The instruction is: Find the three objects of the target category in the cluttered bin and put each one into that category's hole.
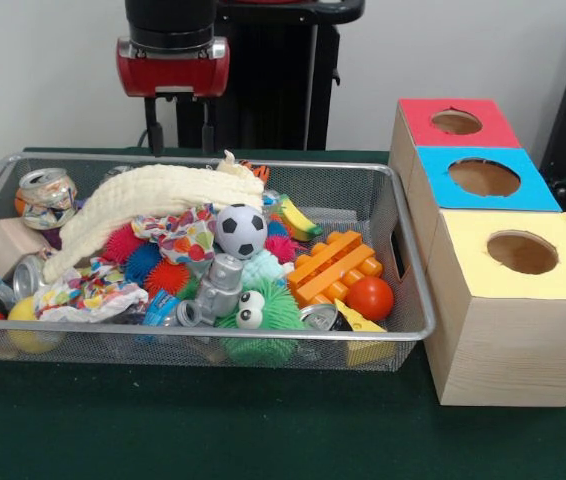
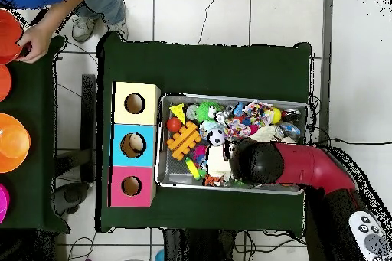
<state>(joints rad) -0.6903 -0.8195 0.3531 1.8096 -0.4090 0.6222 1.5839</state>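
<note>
A: Bin status?
B: The silver wire-mesh bin (image 1: 403,270) is seen packed: a black-and-white soccer ball (image 1: 240,230) at centre, an orange plastic brick block (image 1: 335,266) and a red ball (image 1: 370,298) beside it, and a cream knitted cloth (image 1: 153,200) draped across the pile.
A: Holes?
B: A wooden box with red (image 1: 458,122), blue (image 1: 484,178) and yellow (image 1: 521,253) holed tops is set just beside the bin on the green counter (image 1: 263,430).
A: Claw?
B: The claw (image 1: 179,128) is held above the bin's far side, fingers apart, nothing gripped.
</note>
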